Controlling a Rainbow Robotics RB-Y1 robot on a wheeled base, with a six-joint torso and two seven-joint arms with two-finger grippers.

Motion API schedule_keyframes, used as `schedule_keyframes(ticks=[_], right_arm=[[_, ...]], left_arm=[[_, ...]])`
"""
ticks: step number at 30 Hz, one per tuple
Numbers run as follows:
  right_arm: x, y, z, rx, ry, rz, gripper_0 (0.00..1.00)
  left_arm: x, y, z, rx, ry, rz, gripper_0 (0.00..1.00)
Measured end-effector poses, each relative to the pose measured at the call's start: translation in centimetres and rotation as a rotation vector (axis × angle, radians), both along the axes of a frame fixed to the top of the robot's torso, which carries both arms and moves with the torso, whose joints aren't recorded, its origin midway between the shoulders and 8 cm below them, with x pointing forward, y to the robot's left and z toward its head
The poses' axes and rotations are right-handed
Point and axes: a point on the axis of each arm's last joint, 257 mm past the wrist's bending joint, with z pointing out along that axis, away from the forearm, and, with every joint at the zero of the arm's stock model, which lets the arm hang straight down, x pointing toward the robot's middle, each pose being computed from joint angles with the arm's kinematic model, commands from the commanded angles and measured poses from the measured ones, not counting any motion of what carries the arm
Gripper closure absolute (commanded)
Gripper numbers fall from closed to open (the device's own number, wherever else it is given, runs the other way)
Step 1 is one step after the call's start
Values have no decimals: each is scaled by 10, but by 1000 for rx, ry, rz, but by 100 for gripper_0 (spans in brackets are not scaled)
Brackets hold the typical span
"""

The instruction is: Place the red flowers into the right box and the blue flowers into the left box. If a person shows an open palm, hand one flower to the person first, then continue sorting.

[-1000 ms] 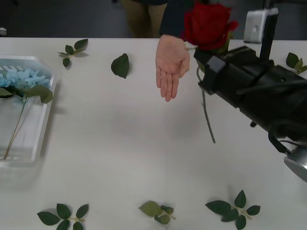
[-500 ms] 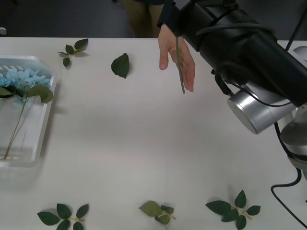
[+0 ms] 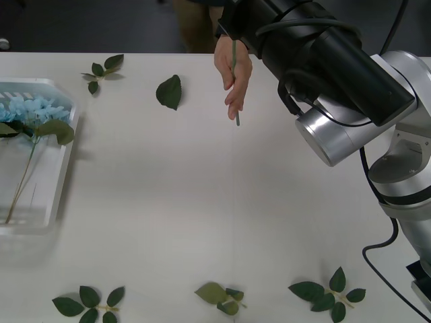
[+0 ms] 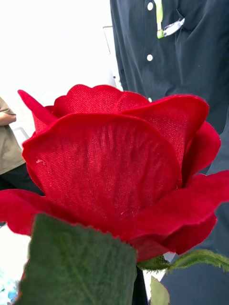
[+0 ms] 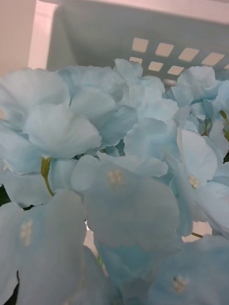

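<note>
Along the near edge of the table (image 3: 202, 202) lie three loose leaf sprigs (image 3: 88, 301). At the left edge sits the left box (image 3: 64, 171), a white tray holding a blue flower (image 3: 30, 111) with its stem pointing toward the near edge; the left wrist view shows those pale petals (image 5: 114, 190) close up against the tray's slotted wall (image 5: 143, 33). The right arm (image 3: 330, 74) reaches over the far edge, its gripper hidden, so whether its fingers are closed cannot be told. A thin green stem (image 3: 235, 87) hangs across the person's hand (image 3: 232, 70), whose fingers curl round it. The right wrist view shows the red rose (image 4: 109, 171) before a dark buttoned shirt (image 4: 191, 57). No readable writing shows. Two leaves (image 3: 169, 91) lie near the far edge.
</note>
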Motion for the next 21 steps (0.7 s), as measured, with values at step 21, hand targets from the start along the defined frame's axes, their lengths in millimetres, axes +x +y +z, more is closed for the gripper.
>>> schedule_keyframes(ticks=[21], right_arm=[[-46, -16, -19, -52, 20, 69, 14]], left_arm=[[-90, -96, 19, -385, 145, -403, 0]])
